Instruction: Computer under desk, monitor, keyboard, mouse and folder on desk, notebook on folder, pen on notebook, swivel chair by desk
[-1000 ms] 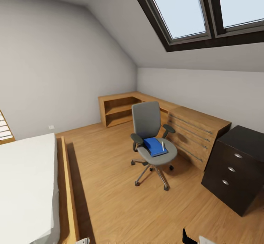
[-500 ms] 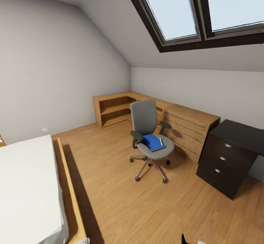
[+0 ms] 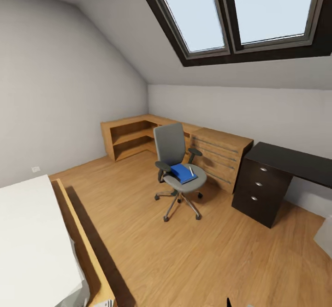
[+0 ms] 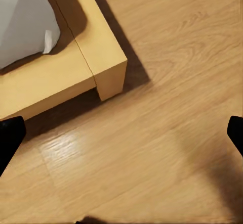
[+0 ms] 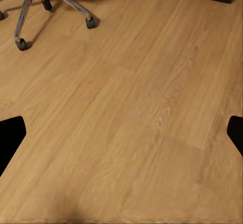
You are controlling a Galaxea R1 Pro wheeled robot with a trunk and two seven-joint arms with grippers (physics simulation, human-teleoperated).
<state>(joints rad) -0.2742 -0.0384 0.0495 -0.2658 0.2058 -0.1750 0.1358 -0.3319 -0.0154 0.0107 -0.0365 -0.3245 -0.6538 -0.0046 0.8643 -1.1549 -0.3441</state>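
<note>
Swivel chair (image 3: pixel 177 168) carrying folder (image 3: pixel 183 173), desk (image 3: pixel 286 164) at three o'clock; both grippers (image 4: pixel 121 133) (image 5: pixel 121 133) gaping wide, empty.

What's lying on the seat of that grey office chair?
A blue folder lies on the chair seat, with a thin whitish pen on top. Whether a notebook sits between them is too small to tell. The seat beneath the folder is covered.

I found no legible text, label, brand, number or sign on any surface in my three views.
</note>
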